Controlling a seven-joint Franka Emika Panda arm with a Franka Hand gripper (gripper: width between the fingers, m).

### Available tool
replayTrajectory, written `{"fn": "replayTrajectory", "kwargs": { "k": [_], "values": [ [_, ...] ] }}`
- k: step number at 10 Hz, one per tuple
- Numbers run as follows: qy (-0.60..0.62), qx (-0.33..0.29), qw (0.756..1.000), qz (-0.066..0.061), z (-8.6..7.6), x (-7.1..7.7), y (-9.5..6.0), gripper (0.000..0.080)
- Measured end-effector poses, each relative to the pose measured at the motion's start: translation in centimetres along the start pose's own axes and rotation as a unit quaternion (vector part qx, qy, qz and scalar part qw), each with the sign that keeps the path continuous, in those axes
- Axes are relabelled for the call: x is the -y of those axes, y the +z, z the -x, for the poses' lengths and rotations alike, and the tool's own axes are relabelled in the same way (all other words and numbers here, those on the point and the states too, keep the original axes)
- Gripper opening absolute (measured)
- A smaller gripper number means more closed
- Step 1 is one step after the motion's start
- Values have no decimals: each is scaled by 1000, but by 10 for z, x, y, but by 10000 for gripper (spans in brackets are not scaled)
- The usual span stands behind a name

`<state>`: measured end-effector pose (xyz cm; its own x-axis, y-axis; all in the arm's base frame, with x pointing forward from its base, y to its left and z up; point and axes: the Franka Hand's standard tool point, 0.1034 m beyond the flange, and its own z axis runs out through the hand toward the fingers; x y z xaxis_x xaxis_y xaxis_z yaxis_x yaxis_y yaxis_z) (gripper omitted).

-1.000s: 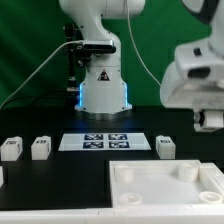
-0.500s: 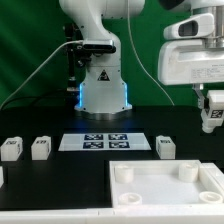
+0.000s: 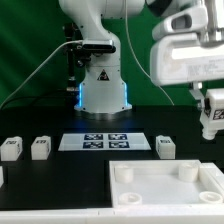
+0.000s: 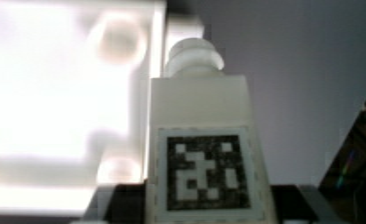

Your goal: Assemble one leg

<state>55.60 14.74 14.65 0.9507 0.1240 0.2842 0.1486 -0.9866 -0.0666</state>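
Observation:
My gripper (image 3: 213, 118) hangs at the exterior view's right, above the table, shut on a leg (image 3: 213, 113), a small white block with a black-and-white tag. In the wrist view that leg (image 4: 201, 140) fills the middle, tag facing the camera, its round peg end pointing away; the fingers (image 4: 127, 203) press its sides. The large white panel (image 3: 165, 185) with raised rim and round corner sockets lies at the front right, below the held leg. It also shows in the wrist view (image 4: 73, 90), bright and blurred. Four more legs rest on the table: three at the left (image 3: 11, 149) (image 3: 41, 148), one near the panel (image 3: 165, 146).
The marker board (image 3: 105, 141) lies flat in the middle of the table in front of the robot base (image 3: 103, 90). A green backdrop stands behind. The table surface is black.
The arm has risen and shifted a little, still carrying the leg. A second ago the gripper was lower and largely cut off at the right edge.

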Motion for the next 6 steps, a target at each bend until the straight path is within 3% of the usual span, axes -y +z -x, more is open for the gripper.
{"fn": "replayTrajectory", "kwargs": {
  "k": [2,6],
  "values": [
    [-12,-20,1000,2,-20,-1,-12,292],
    [-12,-22,1000,0,-19,-1,-8,292]
  ]
}}
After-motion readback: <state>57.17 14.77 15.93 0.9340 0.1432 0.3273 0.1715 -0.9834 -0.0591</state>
